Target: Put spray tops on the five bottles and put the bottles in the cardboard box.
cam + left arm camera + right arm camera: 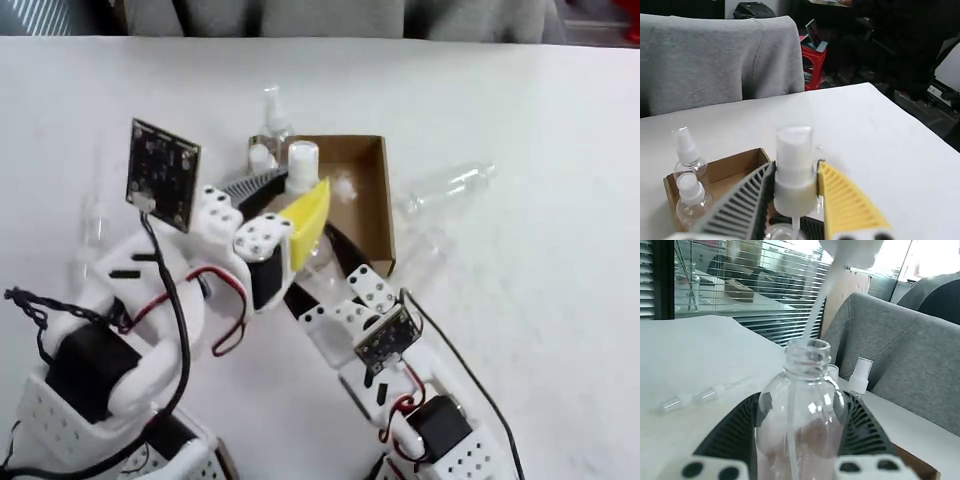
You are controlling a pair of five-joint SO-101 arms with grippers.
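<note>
1. Fingers of the left gripper (795, 172), one ribbed grey and one ribbed yellow, are closed on the collar of a white plastic spray top (794, 147) with a clear cap, held upright.
2. From that head, a thin dip tube (816, 305) runs down through the open neck of a clear plastic bottle (801, 385). The head sits above the neck, not seated on it.
3. The right gripper (805, 400) clamps this bottle upright between its black ribbed fingers.
4. In the high view, the held bottle is at about 7 o'clock from the middle of the brown cardboard box (378, 200).
5. Two capped clear bottles stand upright at the box's 11 o'clock corner. The farther capped bottle (272, 110) is just inside the far wall. The nearer capped bottle (262, 156) is right at the corner, and I cannot tell whether it is inside the box.
6. An uncapped clear bottle (450, 185) lies on its side on the white table (520, 330), at 3 o'clock from the box.
7. Two loose spray tops (674, 402) lie on the table at 9 o'clock, well apart from the box.
</note>
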